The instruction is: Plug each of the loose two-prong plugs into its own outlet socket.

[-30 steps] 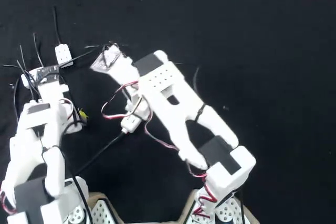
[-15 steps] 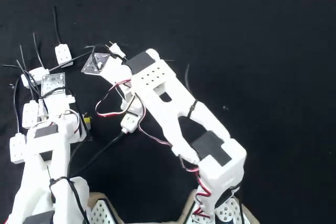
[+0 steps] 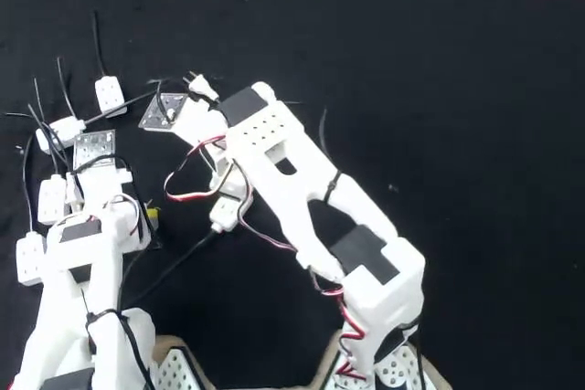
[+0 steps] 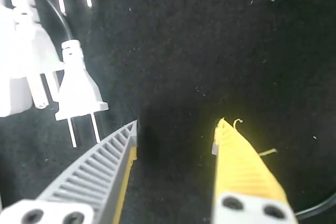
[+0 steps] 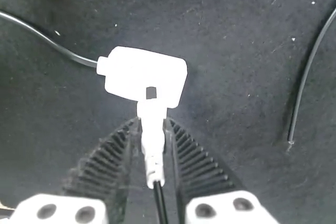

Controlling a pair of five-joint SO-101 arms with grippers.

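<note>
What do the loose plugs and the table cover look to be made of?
Loose plug: white moulded plastic, smooth with a slight sheen, and two thin prongs that look like bare metal. Table cover: black matte fabric, probably felt, since lint specks and fuzzy fibres show on it.

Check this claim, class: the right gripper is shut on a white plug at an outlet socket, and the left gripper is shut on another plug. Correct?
Not quite. The left gripper is open over black cloth, beside a loose two-prong plug, as the left wrist view shows. The right gripper is shut on a white plug at an outlet socket.
</note>
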